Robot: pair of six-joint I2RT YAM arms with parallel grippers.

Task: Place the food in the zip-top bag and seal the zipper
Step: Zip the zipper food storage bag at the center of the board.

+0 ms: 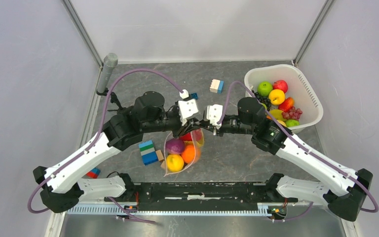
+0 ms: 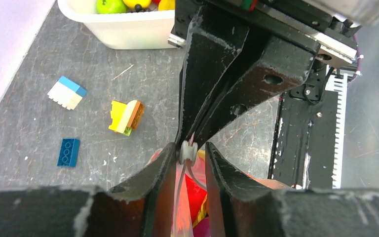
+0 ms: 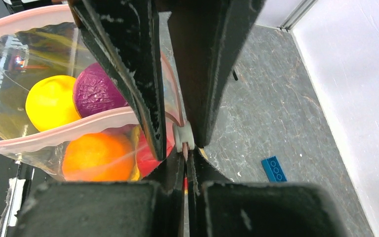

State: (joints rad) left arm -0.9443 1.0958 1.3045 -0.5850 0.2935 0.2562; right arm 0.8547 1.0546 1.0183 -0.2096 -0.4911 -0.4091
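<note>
Found left gripper [image 2: 189, 154] open around white slider [image 2: 187, 152], presumably to drag it along the zipper [image 3: 79, 126]. Logged zip-top bag [image 1: 169, 153] at 7 o'clock of both grippers, mouth open, food [image 1: 175, 163] inside. Found right gripper [image 3: 186, 160] pinched on zipper end, likely anchoring it

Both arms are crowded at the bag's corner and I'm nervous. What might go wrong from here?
The zipper gapes open; if the right gripper loses its pinch on it, the zip-top bag may drag along with the slider in the left gripper. The red food sits just under the track and may jam it.
</note>
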